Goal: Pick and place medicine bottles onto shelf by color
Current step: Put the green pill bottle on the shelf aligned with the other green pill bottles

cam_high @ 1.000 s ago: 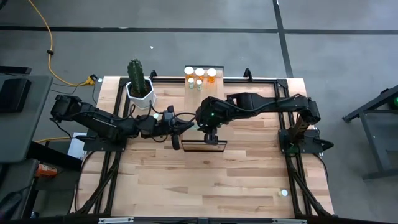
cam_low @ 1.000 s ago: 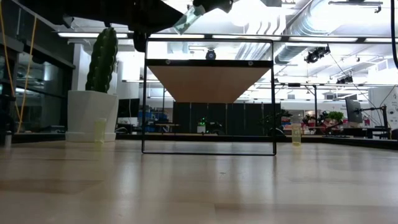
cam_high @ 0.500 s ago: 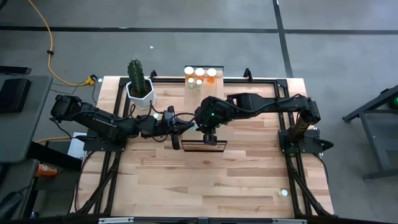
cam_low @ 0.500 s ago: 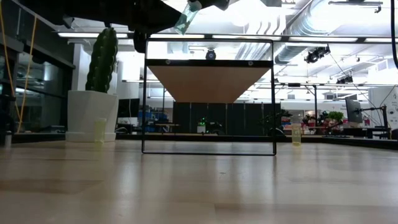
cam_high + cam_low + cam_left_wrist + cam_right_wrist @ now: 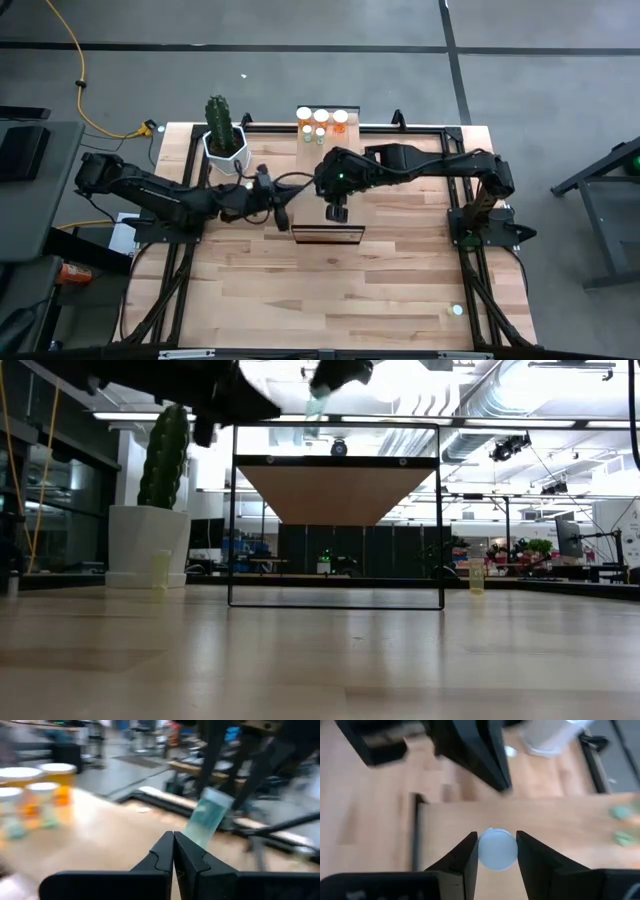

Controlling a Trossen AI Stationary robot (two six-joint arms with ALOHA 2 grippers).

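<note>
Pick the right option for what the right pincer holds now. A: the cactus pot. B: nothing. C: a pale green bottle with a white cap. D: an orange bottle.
C: the right wrist view shows the right pincer closed on a white-capped bottle, and the left wrist view shows its pale green bottle body hanging over the shelf.

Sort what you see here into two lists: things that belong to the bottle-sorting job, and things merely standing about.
Part of the job:
- long light-wood shelf on a dark frame
- white-capped orange and pale green bottles at its far end
- pale green bottle held in the right gripper
- left gripper, shut and empty

Standing about:
- green cactus in a white pot
- yellow cable on the floor
</note>
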